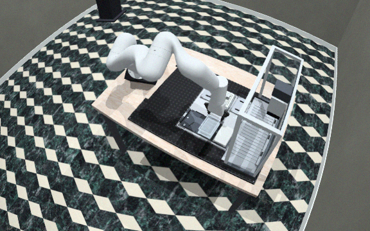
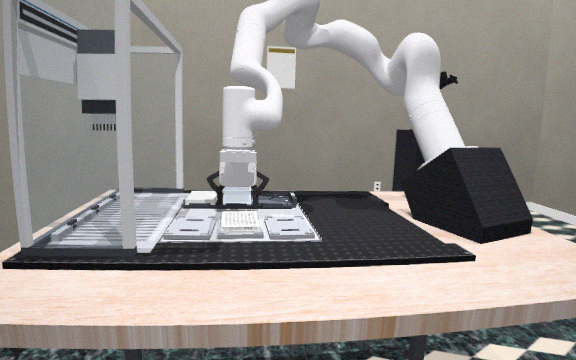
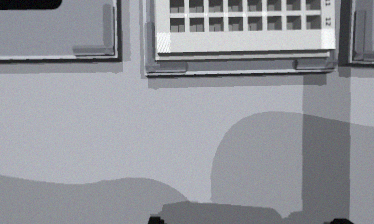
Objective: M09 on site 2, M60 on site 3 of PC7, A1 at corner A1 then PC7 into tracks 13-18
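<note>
Leftmost on the bench (image 2: 268,300) stands the white instrument frame (image 2: 124,150), with its loading rails (image 2: 113,215) running along the floor inside it, well to the left of M06 (image 2: 240,220). Next comes an empty nest (image 2: 188,227) just left of M06. Behind that nest, a white block (image 2: 201,196) sits on the rail end of the carrier PC7 (image 2: 278,200). M06, the 96-well plate, lies flat in the middle nest of the row. Directly behind M06 the pincer (image 2: 238,197) hangs low over the middle of PC7, its fingers spread fully wide and holding nothing. From above, a pale translucent plate (image 1: 209,126) lies on the carrier's middle site. I cannot read either plate's label. Right of M06 is a second empty nest (image 2: 290,227), and behind it the dark end of PC7. Far right of M06, the arm's black pedestal (image 2: 468,200) rests on the bench
</note>
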You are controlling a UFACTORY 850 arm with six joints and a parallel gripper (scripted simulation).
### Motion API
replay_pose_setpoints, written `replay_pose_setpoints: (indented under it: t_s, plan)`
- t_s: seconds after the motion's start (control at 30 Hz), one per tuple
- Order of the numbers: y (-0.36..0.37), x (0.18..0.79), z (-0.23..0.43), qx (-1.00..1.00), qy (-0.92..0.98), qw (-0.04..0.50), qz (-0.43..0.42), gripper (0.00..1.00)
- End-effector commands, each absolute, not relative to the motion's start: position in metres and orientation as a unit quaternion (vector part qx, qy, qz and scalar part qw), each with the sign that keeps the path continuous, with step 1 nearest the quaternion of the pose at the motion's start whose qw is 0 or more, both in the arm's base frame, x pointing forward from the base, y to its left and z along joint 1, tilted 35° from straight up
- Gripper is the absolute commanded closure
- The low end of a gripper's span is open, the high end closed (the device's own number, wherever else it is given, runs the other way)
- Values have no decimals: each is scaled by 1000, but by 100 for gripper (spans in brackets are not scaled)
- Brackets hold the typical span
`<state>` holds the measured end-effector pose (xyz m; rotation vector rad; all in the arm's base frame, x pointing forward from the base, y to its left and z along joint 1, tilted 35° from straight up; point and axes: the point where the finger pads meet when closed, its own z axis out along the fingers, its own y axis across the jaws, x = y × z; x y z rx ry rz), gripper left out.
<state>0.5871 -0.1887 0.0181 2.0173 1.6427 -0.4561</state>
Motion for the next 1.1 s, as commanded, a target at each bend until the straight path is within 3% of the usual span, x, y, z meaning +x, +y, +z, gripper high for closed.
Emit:
replay_pose_setpoints:
  t_s: [0.0, 1.07]
  plan:
    - [-190, 588, 17, 740, 603, 248, -167, 0]
    - [-197, 587, 16, 740, 603, 248, -167, 0]
